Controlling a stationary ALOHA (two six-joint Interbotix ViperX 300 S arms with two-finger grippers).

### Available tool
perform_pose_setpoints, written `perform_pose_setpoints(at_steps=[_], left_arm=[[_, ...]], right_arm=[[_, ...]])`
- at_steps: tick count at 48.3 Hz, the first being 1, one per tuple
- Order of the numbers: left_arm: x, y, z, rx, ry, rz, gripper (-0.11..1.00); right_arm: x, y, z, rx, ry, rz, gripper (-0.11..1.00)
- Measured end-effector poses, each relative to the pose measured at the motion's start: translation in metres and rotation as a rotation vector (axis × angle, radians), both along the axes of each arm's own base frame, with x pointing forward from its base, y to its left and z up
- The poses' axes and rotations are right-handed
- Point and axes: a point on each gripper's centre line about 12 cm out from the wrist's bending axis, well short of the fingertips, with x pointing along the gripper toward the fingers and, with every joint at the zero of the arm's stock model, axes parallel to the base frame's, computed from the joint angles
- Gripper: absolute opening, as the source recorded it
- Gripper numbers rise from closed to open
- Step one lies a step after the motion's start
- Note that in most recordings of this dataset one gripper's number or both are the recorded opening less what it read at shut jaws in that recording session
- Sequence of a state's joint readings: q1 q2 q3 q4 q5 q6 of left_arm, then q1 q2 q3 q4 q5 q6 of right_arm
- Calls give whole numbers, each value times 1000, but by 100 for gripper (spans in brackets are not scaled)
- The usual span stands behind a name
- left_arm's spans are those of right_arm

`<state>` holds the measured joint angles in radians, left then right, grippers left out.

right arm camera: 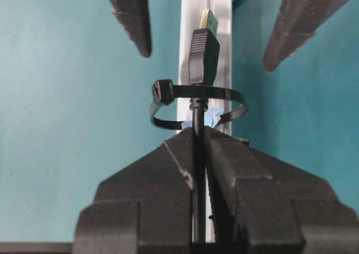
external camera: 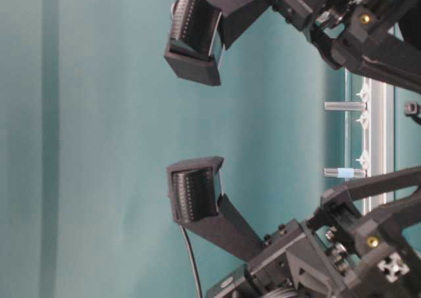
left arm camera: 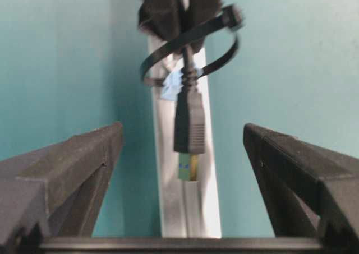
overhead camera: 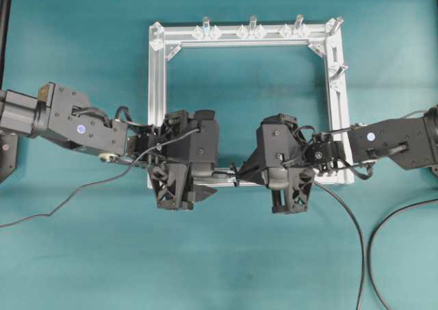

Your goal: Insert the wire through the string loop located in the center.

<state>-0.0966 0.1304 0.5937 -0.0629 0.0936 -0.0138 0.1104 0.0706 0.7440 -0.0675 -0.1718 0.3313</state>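
From the overhead view, both black robot arms are reaching in over the near rail of the square silver aluminium frame (overhead camera: pixel 157 84) sitting on the teal table cover (overhead camera: pixel 82 255). The left gripper (overhead camera: pixel 217 174) and the right gripper (overhead camera: pixel 243 173) are pointing at each other across the middle, nearly meeting, and the wire and loop are just visible between them here. A thin black cable is trailing off the right arm toward the bottom edge.

In the table-level view, which is turned sideways, two ribbed black finger pads (external camera: pixel 195 194) are standing well apart with bare teal between them, so a gripper is gaping wide open. Clear upright pegs (external camera: pixel 344 106) are sticking out of the frame rail behind.

The left wrist view is looking between its own spread fingers (left arm camera: pixel 73 170). The long thin black flexible wire with a slim metallic plug tip (left arm camera: pixel 189 125) is poking toward the camera, its plug already through the small black string loop with a pale blue base piece (left arm camera: pixel 193 49). The plug is hanging free between the left fingers, not touching either.

The right wrist view is showing the right gripper (right arm camera: pixel 199 139) pinching the wire (right arm camera: pixel 203 55) tight just behind the loop (right arm camera: pixel 196 105), with the plug sitting past the ring over the frame rail (right arm camera: pixel 188 18). The left fingers (right arm camera: pixel 132 13) are sitting apart on either side of the tip.
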Motion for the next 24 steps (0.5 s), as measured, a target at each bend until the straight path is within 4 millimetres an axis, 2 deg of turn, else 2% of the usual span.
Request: perform_pose_setpoints(at_steps=[6, 18, 24], left_arm=[[0, 1, -1, 0, -18, 3, 75], [-5, 3, -6, 0, -26, 9, 18], [-7, 4, -8, 1, -25, 9, 17]], right_arm=[[1, 0, 1, 0, -3, -2, 7], [3, -2, 3, 3, -12, -7, 7], [5, -2, 5, 2, -17, -6, 7]])
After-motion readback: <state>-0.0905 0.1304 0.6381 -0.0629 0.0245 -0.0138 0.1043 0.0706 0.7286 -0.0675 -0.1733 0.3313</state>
